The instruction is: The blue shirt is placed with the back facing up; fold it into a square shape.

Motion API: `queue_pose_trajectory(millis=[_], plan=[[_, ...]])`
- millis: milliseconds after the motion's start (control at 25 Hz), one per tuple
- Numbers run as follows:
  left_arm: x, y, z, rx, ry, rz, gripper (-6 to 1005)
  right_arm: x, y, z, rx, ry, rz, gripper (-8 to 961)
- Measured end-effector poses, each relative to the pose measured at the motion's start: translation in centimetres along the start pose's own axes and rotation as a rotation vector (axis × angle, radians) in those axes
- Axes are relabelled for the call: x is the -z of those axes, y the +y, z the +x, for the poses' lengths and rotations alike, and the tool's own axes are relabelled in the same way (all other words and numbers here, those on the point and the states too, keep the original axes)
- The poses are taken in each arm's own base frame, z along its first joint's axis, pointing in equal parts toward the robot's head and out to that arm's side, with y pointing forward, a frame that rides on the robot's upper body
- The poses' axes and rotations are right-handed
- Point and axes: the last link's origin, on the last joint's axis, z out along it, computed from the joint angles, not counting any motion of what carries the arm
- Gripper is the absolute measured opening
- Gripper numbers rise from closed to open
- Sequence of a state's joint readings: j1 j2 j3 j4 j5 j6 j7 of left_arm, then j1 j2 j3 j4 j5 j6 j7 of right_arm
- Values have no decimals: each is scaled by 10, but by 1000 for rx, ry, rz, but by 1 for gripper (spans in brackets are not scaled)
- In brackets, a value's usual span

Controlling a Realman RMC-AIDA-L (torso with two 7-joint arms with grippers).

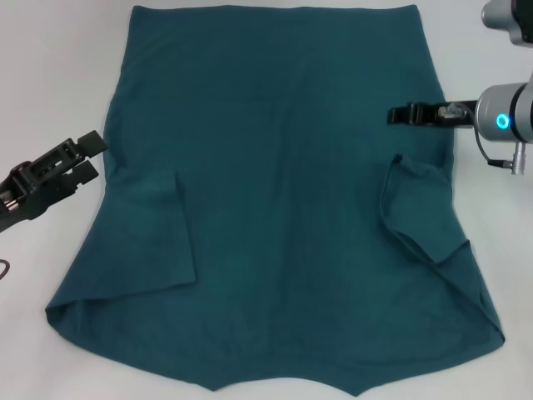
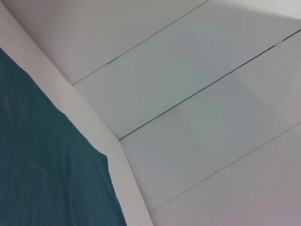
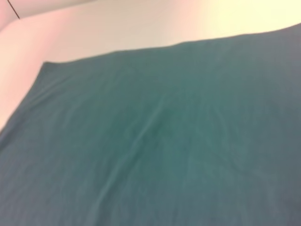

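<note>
The left gripper (image 1: 87, 157) stands with its jaws parted and empty, just off the shirt's left edge, above the table (image 1: 50, 75); the right gripper (image 1: 401, 114) reaches in over the right side of the cloth, and seen side-on as it is, whether its jaws are parted or closed I cannot tell. Beneath and between them the blue shirt (image 1: 283, 192) lies spread flat, with the left sleeve already turned in over the body and the right sleeve still bunched; the straight hem lies at the far edge. Judging by this, the right sleeve still needs laying flat and the right gripper goes to it next, before a lengthwise fold — for that fold each gripper likely wants a firm pinch on the shirt's near end on its own side; both should lift together and level, carry the cloth away from the robot, and lay edge upon edge — a lopsided lift would skew the square and could spill the sleeves out again.
</note>
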State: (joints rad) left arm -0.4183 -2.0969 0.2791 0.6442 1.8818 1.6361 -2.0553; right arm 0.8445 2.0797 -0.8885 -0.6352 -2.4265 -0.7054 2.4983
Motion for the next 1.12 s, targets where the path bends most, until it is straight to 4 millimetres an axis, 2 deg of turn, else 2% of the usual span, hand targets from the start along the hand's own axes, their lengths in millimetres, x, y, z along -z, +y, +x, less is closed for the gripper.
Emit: queue_pose_trajectory(millis=[160,240,280,360,520,680,880,1120], plan=[[0,0,1,0,0,0,960,8,6,0,13,88,-78,478],[1,0,1,-1,1,1,960,18,6,1,18,155,-132,478],[2,0,1,0,2,3,960,31,5,2,23,227,-190,478],[3,-1,1,1,3,6,960,38,5,4,27,267,-217,478],[3,-1,0,1,4,7,960,62,-4,7,43,378,-265,478],[2,-1,0,0,3,4,960,75,-14,12,96,432,-239,478],[0,0,1,-2,0,1,960,77,-21,22,202,523,-167,479],[1,-1,0,0,1,3,960,68,-8,27,331,562,-134,479]])
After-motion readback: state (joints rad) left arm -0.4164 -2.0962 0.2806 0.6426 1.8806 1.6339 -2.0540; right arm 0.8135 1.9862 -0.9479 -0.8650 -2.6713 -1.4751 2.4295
